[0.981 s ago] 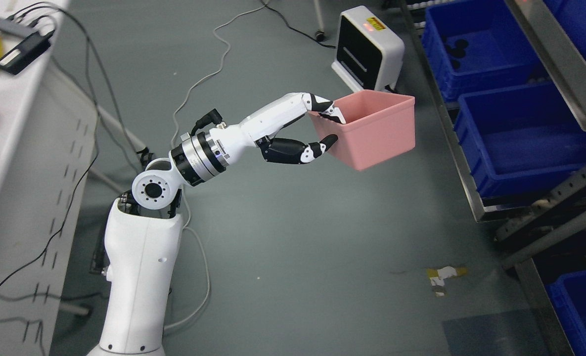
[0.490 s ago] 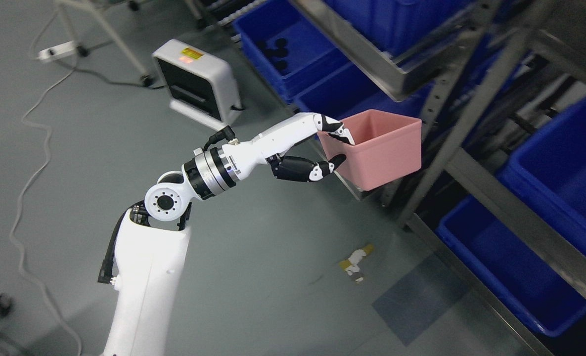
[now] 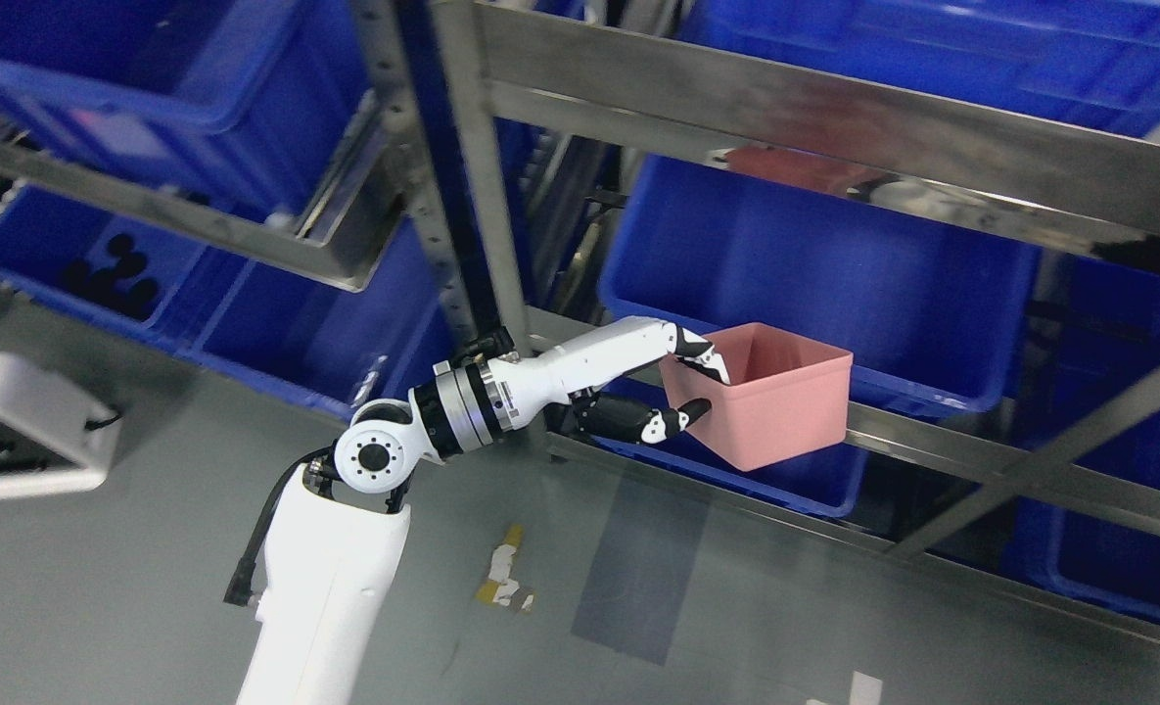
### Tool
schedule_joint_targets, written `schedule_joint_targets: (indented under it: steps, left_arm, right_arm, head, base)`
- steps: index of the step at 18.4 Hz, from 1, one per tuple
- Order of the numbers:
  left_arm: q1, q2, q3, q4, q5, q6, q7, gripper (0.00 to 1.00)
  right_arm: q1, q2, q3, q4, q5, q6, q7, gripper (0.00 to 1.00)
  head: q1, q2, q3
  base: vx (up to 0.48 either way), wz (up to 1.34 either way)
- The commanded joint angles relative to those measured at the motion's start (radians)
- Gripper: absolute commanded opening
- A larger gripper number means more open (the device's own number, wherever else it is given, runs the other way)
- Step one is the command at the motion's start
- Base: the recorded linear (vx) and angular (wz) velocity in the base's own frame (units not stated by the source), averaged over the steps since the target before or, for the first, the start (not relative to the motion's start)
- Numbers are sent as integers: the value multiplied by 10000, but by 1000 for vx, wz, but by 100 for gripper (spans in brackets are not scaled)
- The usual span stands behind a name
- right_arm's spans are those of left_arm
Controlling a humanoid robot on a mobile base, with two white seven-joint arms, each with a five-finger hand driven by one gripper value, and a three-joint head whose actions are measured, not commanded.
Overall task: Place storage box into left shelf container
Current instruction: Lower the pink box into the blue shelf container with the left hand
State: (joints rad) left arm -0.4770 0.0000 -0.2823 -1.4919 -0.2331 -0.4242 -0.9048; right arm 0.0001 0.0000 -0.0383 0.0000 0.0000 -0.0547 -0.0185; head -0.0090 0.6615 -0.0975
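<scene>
Pink storage box [image 3: 773, 397] held aloft right of frame centre, pinched at its near wall by the left robot hand [image 3: 682, 387], fingers inside the rim, thumb outside. Directly behind, a blue shelf container [image 3: 814, 264] under a steel shelf rail [image 3: 785, 127]. Likely hazards: box clipping the rail, or slipping from a one-sided grip.
</scene>
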Motion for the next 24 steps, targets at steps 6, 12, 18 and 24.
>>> schedule_joint_targets:
  steps: [6,12,18,24]
  left_arm:
    - [-491,175,1639,55,-3631,-7,-79,4]
    - [-216,175,2853,990,-4939,70,-846,4]
    - [230,175,3726,1573,-5031,54,-969,4]
    - [92,175,4448,1574,-5093,70,-846,5]
  right_arm:
    - [-186,-175,0,-174,0,-6,0,99]
    - [-186,-175,0,-174,0,-6,0,99]
    - [-186,-175,0,-174,0,-6,0,99]
    - [-186,-175,0,-174,0,-6,0,99]
  head:
    - [0,-1,0]
    - [0,-3,0]
    - [0,-5,0]
    - [0,-5,0]
  base:
    - [128,-861]
    - [96,-485]
    - [40,-185]
    - [4,-15]
